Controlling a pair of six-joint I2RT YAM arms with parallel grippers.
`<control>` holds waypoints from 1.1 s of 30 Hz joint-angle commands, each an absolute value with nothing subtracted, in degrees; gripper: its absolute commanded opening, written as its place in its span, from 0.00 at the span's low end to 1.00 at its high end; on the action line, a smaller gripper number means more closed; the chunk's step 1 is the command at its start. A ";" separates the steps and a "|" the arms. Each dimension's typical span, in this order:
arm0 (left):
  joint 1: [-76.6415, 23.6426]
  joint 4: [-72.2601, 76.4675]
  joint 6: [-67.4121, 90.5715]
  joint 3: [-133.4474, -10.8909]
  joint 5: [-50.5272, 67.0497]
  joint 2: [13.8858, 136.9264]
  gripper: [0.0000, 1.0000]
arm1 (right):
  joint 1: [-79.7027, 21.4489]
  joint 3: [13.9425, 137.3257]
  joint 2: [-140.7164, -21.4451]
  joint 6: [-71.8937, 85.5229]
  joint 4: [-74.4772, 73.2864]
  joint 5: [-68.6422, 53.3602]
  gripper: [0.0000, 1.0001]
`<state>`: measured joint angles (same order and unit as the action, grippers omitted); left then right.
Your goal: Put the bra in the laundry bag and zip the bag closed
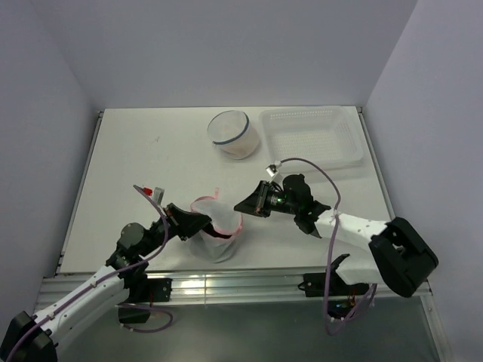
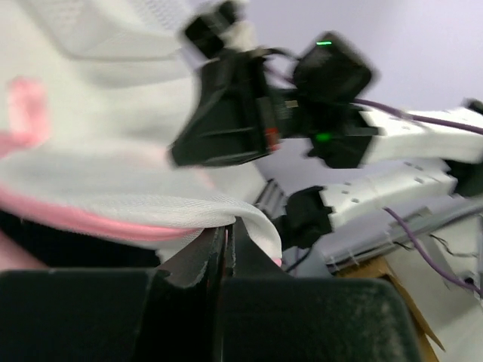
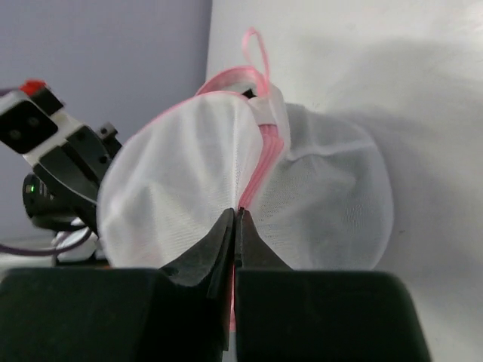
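The white mesh laundry bag (image 1: 216,240) with a pink zip stands at the table's near middle, its mouth partly open at the top. A dark item (image 1: 219,234), apparently the bra, shows inside the mouth and under the pink rim in the left wrist view (image 2: 53,243). My left gripper (image 1: 201,223) is shut on the bag's left edge (image 2: 249,219). My right gripper (image 1: 241,205) is shut on the pink zip line (image 3: 260,162) on the bag's right side. The bag's pink hanging loop (image 3: 255,53) sticks up at the far end.
A clear round container (image 1: 234,134) with a dark rim stands at the back middle. A white perforated tray (image 1: 311,136) lies to its right. The right arm's body (image 2: 332,90) fills the space just past the bag in the left wrist view.
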<state>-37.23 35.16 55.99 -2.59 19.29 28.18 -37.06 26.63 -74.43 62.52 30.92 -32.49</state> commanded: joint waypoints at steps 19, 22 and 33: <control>-37.18 13.79 50.54 -10.90 7.20 35.85 0.09 | -43.06 24.61 -49.04 57.31 1.32 -7.21 0.00; -37.26 15.02 50.01 -11.25 8.69 37.26 0.05 | -44.29 24.70 -48.69 56.69 0.44 -5.45 0.16; -37.27 17.84 48.96 -11.25 12.92 39.38 0.00 | -46.76 27.25 -48.69 55.99 -6.77 -0.18 0.56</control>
